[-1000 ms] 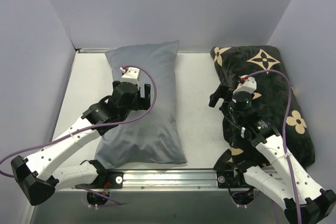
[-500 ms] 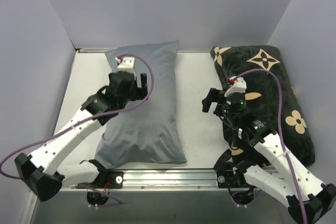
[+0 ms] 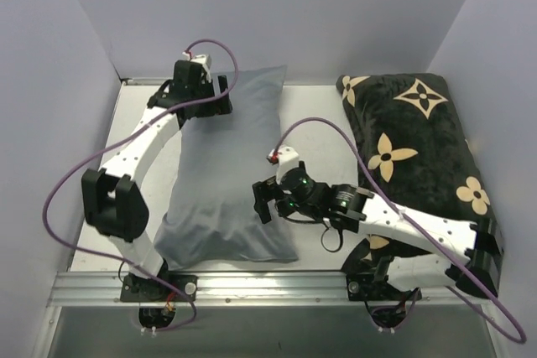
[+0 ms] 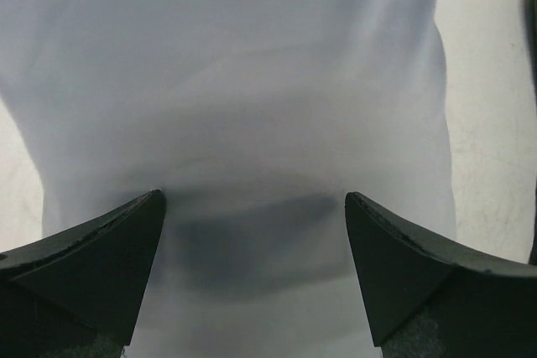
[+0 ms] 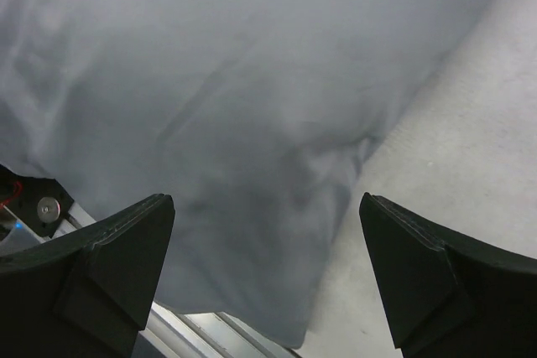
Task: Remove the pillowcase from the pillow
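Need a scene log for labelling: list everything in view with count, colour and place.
pillow: one, plain grey-white, left-centre of the table, lying near to far
cushion: one, black plush with tan flowers, right side by the wall
table: one, off-white
walls: pale lavender, left, back, right
rail: one, metal, near edge
cables: two, purple, one per arm
left gripper: black, open, at the pillow's far end
right gripper: black, open, over the pillow's near right edge
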`<state>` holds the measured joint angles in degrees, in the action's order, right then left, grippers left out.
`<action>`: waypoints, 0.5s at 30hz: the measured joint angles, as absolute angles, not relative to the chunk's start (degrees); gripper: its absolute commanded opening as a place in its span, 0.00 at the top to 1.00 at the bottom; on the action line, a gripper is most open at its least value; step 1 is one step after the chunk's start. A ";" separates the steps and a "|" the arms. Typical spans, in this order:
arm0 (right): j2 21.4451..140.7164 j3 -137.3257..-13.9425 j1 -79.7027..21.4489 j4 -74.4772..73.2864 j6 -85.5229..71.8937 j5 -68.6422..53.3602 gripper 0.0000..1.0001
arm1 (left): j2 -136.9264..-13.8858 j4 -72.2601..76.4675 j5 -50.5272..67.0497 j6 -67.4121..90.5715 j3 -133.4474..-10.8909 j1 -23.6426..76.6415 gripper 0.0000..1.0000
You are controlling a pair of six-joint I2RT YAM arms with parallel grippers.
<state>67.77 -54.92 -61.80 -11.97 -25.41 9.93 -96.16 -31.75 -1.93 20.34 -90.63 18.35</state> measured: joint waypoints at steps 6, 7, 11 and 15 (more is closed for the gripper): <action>79.31 -57.25 -65.71 -8.91 -25.98 8.71 0.17 | -104.33 -31.46 4.56 20.21 -93.69 16.10 0.11; 81.14 -57.34 -65.47 -8.49 -26.30 8.32 0.26 | -104.62 -31.46 4.78 20.36 -93.69 16.12 0.28; 85.47 -58.13 -61.45 -7.40 -28.49 4.29 0.89 | -104.60 -31.40 3.90 21.65 -93.67 16.14 0.97; 86.06 -59.90 -53.28 -8.29 -30.50 -0.86 0.97 | -103.44 -29.28 -0.93 23.83 -91.33 16.34 1.00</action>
